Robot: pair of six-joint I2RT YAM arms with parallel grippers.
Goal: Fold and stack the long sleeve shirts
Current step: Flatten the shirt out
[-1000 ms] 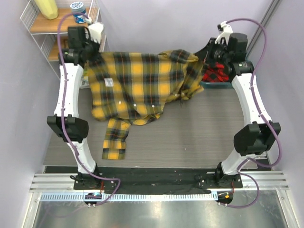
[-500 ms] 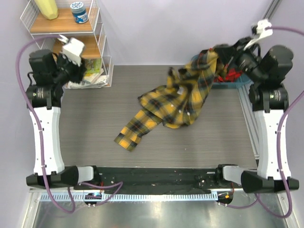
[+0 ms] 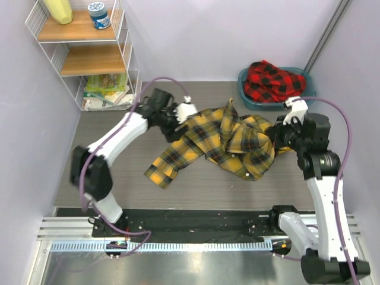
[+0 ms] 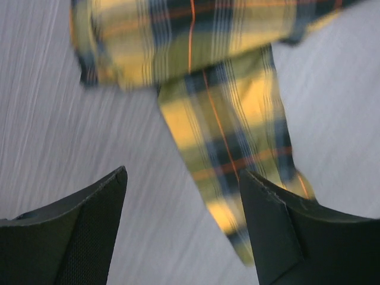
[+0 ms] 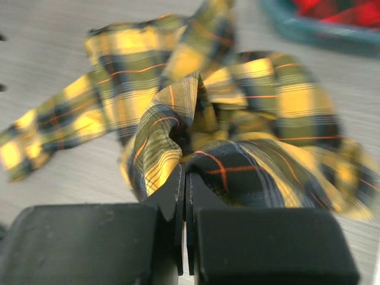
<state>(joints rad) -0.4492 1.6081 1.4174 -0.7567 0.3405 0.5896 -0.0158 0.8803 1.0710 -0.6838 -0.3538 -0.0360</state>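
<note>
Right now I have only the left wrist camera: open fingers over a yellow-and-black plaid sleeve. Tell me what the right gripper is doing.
Observer: The right gripper is shut on a bunched fold of the yellow-and-black plaid flannel shirt.
Operator: Describe how that shirt lies.
Observer: It is crumpled on the grey table, not spread flat, with one sleeve trailing toward the near left.
Operator: Locate the other shirt.
Observer: The red-and-black plaid shirt is heaped in the teal plastic basin at the far right corner.
</note>
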